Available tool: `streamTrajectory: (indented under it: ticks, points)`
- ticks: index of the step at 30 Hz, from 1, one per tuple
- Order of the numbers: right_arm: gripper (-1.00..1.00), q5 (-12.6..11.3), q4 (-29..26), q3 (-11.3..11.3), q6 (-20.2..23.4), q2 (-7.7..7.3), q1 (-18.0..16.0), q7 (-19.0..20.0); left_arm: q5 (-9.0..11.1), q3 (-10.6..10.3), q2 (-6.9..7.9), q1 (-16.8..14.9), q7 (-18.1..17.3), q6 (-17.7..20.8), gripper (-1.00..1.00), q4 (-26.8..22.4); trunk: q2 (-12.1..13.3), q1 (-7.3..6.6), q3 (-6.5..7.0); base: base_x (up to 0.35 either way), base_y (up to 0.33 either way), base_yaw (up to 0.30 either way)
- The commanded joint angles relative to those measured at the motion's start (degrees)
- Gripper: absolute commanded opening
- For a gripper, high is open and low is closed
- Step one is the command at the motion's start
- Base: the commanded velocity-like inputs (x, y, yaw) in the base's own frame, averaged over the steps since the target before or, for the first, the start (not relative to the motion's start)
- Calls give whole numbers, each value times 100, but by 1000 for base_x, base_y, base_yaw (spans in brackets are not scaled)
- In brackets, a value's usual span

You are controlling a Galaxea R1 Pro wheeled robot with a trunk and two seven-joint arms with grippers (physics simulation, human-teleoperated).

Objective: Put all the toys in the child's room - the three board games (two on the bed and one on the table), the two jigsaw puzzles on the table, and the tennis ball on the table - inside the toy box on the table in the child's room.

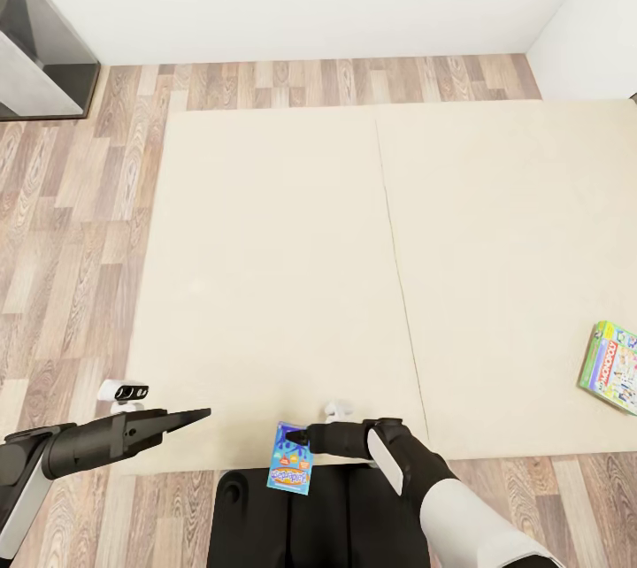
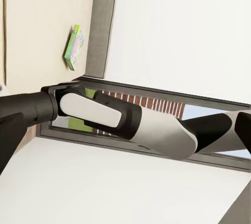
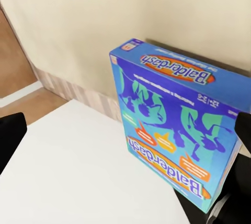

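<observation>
In the head view, the bed point(image 1: 292, 267) occupied the centre of the frame as a wide cream mattress with a seam running from top centre toward the lower middle, bordered by wood-plank floor point(image 1: 80, 223) on the left and along the top. The right gripper point(image 1: 299, 438) sat at the lower centre of the frame, at the near edge of the mattress, with its dark fingers wide apart at the blue board game point(image 1: 292, 458). The box was at the tip of the gripper, extending below it in the frame, over the robot's dark base point(image 1: 265, 515). In the right wrist view the same blue box point(image 3: 178, 124) stood upright just in front of the camera at centre right, printed "Balderdash" on its face and top edge, with the cream mattress behind it and a white surface below left. A second board game point(image 1: 610, 366), pale with a red banner and green edge, lay flat on the mattress at the far right edge of the head view, well apart from both grippers. The left gripper point(image 1: 196, 415) was at the lower left of the head view, over the near left corner of the mattress, with its fingers tapered to one point and nothing held. In the left wrist view the pale board game point(image 2: 73, 46) appeared at upper left.
</observation>
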Motion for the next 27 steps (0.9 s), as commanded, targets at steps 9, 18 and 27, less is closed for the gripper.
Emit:
streamTrajectory:
  ticks: [9,18,27]
  points:
    - [100,-38,-6,4,-39,0,0,10,-2,24,3,0,-21,61,100,-2,-9,3,23,0,0,0]
    - [100,-33,6,4,-62,0,4,-8,-2,31,5,0,-21,61,100,-2,-9,3,82,0,0,0]
    - [100,-22,50,1,-68,0,6,-57,-2,35,5,0,-21,61,100,-2,-9,3,85,0,0,0]
